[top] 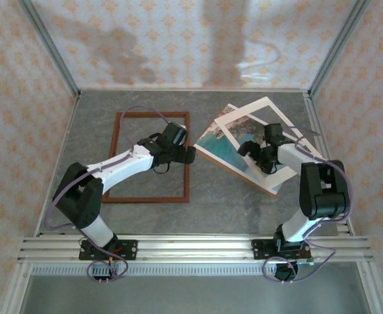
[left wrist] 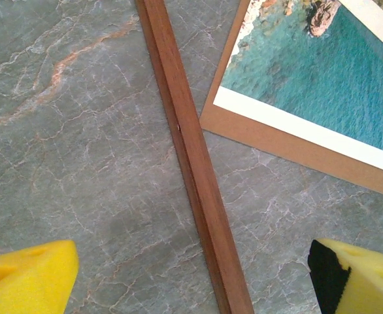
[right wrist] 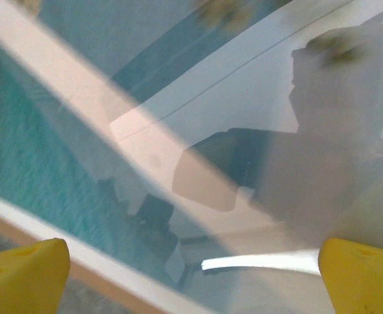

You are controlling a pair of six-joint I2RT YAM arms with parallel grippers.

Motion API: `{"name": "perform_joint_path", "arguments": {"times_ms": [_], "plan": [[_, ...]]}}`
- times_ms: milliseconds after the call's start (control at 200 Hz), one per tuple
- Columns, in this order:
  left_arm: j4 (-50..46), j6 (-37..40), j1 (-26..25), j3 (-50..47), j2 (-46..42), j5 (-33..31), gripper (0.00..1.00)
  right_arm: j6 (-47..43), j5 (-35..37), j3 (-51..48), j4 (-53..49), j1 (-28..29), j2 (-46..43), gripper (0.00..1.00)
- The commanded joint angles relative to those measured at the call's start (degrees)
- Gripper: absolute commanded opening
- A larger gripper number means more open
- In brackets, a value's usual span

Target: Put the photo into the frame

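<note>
The frame (top: 186, 163), thin reddish-brown moulding, lies flat at the left of the table; its right rail (left wrist: 190, 150) runs through the left wrist view. My left gripper (top: 191, 155) hovers over that rail, open, with its yellow pads (left wrist: 28, 275) well clear on both sides. The photo (top: 219, 140), a turquoise sea with a cream border, lies on a brown board (left wrist: 276, 139) right of the frame, and its corner (left wrist: 322, 72) is close to the rail. My right gripper (top: 253, 157) is open just above the photo (right wrist: 28, 176), holding nothing.
A glossy pale-bordered sheet (top: 270, 108) lies skewed over the photo's right part and mirrors the right arm (right wrist: 276, 170). Patterned walls enclose the grey marble table (top: 231, 196) on three sides. The arm bases stand on the rail at the near edge (top: 191, 245).
</note>
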Motion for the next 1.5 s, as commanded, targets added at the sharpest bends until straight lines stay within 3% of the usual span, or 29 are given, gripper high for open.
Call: {"name": "perform_joint_path", "arguments": {"times_ms": [0,150,265,345,490,576,656,841,981,1336,1492], "plan": [[1.9,-1.5,0.6,-1.1,-1.3,0.7,0.93,5.9,-4.9,-1.8,3.0,5.3,-0.8,0.97],[4.2,-3.5,1.1,-3.6,-2.9,1.3,0.93,10.1,-9.4,-2.5,8.2,11.0,-1.6,0.96],[7.3,-6.3,2.0,-6.6,-5.1,2.9,0.93,7.8,-10.1,-1.2,6.2,10.9,-5.7,0.95],[10.1,-9.0,2.0,-8.4,-6.0,5.6,0.92,2.7,-5.7,1.7,-0.3,8.3,-8.3,0.95],[14.0,-14.6,0.4,-8.2,-4.8,10.4,0.89,-3.3,2.3,6.3,-5.7,-1.6,-8.7,0.96],[14.5,-15.7,-1.3,-7.0,-3.3,10.4,0.89,-6.1,13.1,10.0,-8.0,-4.6,-5.9,0.96],[15.4,-17.3,-1.8,-6.7,-2.1,11.4,0.89,-7.3,17.1,13.8,-9.4,-5.6,-1.3,0.96],[15.7,-17.7,-1.8,-5.7,-0.4,13.4,0.89,-7.6,13.1,18.6,-11.4,-5.7,9.1,0.93],[14.5,-16.5,-1.8,-4.9,-0.1,13.1,0.89,-7.2,7.7,16.0,-10.1,-4.8,10.9,0.89],[12.0,-13.9,-1.7,-2.8,0.9,12.1,0.89,-4.2,-2.6,4.2,-6.6,1.6,0.9,0.87],[12.6,-13.9,-2.1,-0.9,2.8,14.5,0.88,-8.9,5.7,7.2,-11.8,-0.6,-4.4,0.89]]}}
